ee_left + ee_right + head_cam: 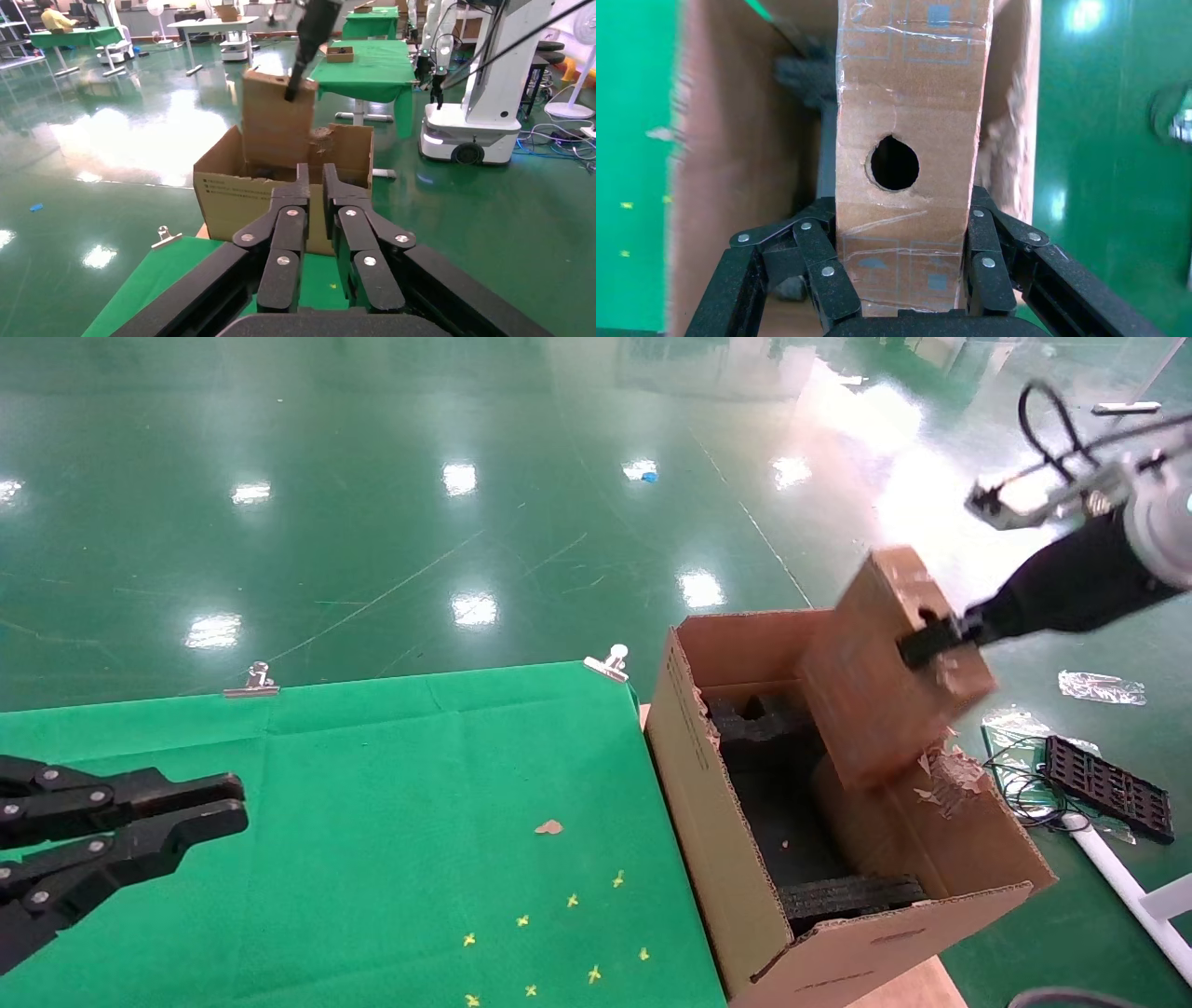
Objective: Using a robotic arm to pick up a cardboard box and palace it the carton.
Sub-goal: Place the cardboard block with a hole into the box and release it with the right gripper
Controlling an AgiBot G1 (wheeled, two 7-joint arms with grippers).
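Note:
My right gripper [924, 643] on the white robotic arm [1071, 584] is shut on the small taped cardboard box [871, 691]. It holds the box tilted above the open top of the carton [708, 822]. In the right wrist view the box [905, 105], with a round hole in its face, sits between the right gripper's [903, 205] fingers over the carton's inside [729, 154]. Black foam [756, 721] lines the carton, and its right flap edge is torn. My left gripper [240, 803] is parked, shut and empty over the green table; its wrist view [315, 174] looks at the carton [225, 203] and the box [275, 126].
The green-clothed table [372, 775] lies left of the carton, with two metal clips [251, 682] [610, 661] on its far edge and a cardboard scrap [549, 826]. On the floor to the right lie a black tray [1108, 786], cables and a plastic bag [1101, 686].

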